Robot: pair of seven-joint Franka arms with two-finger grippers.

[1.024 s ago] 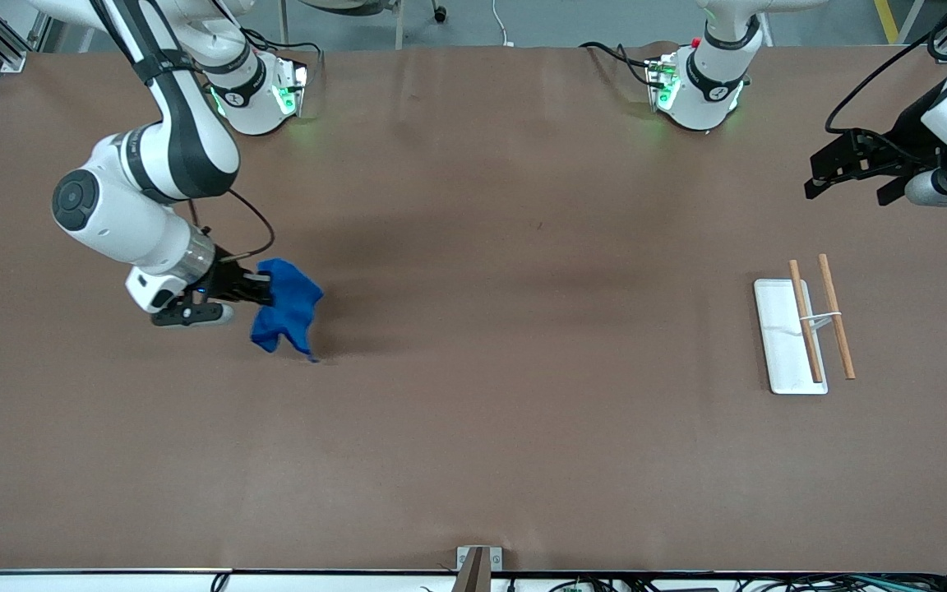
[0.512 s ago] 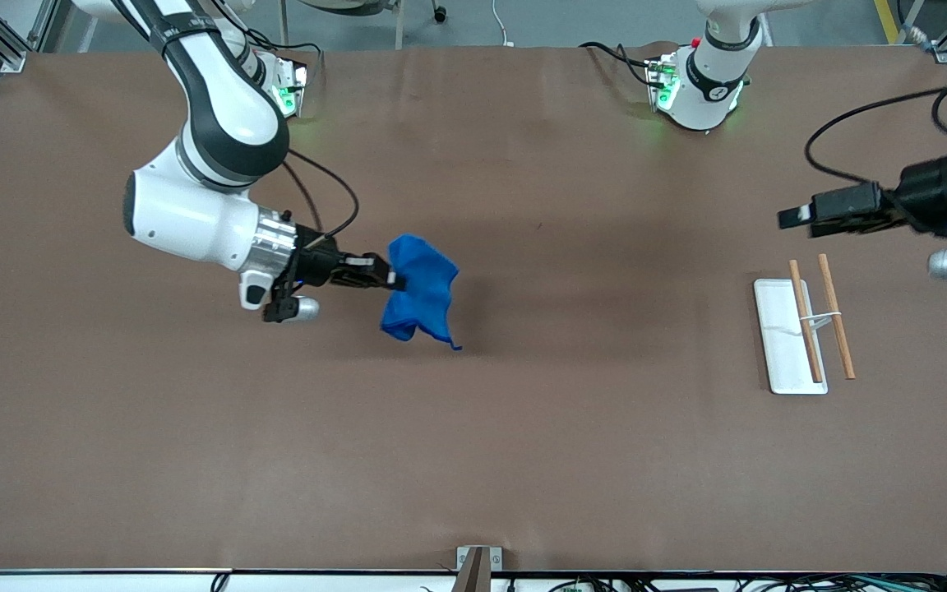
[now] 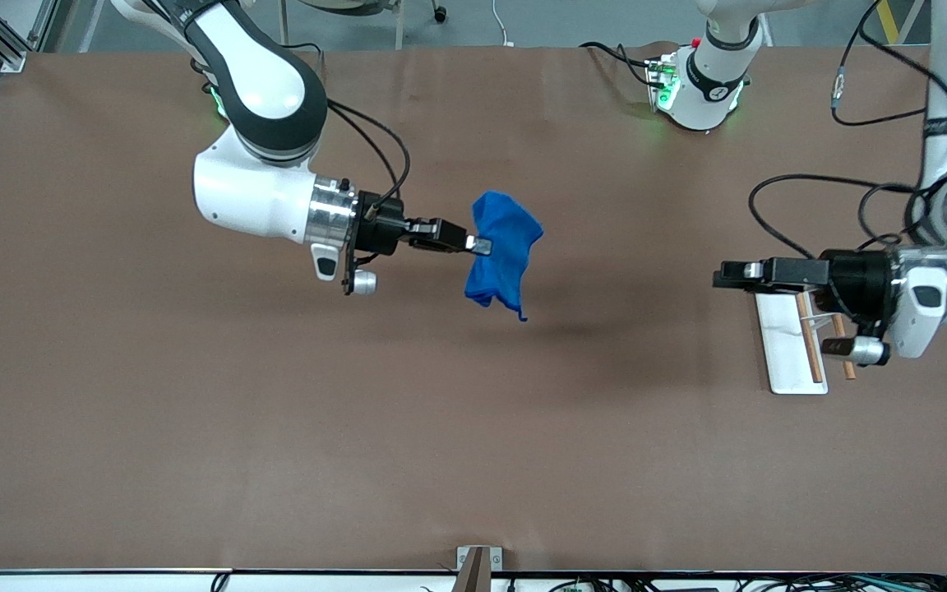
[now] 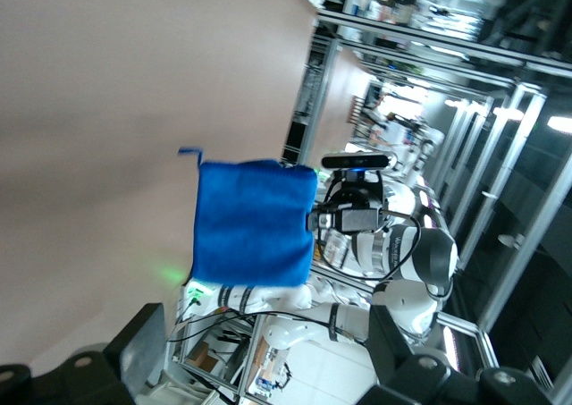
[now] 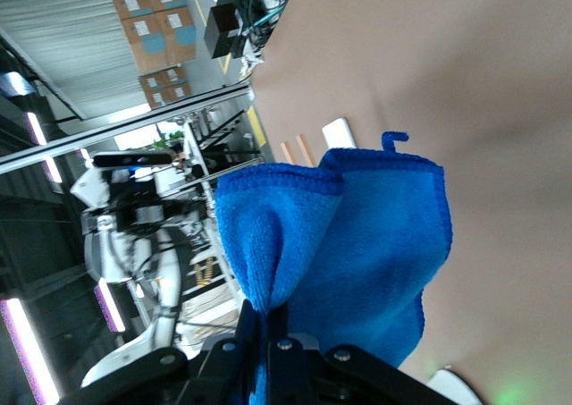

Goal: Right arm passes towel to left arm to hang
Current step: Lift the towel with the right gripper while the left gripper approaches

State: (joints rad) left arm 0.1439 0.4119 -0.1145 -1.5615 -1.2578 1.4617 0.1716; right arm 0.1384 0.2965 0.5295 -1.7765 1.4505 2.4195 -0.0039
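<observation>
Right fingers: I see them (image 5: 268,351) pressed together on a bunched edge of the towel (image 3: 502,255), pinching the cloth between them.

Right gripper: my right gripper (image 3: 473,243) is up in the air over the middle of the table (image 3: 276,427), pointing toward the left arm's end.

Towel: it hangs free from that pinch, clear of the tabletop, draped in folds with one corner at the bottom. In the right wrist view the towel (image 5: 349,253) fills the middle of the frame, and its small blue loop (image 5: 393,139) sticks out at one corner. From the left wrist view I see the towel (image 4: 255,222) as a flat blue rectangle with the loop (image 4: 188,153) at a corner.

Left fingers: in the left wrist view I see them (image 4: 134,351) standing apart with nothing between them.

Left gripper: my left gripper (image 3: 728,274) is over the table just beside the white tray, aimed toward the towel and well apart from it.

White tray: the tray (image 3: 782,362) lies on the table toward the left arm's end, partly under the left arm's wrist.

Wooden sticks: two sticks (image 3: 810,349) lie side by side at the tray, one on it and one along its edge, both partly covered by the left arm.
</observation>
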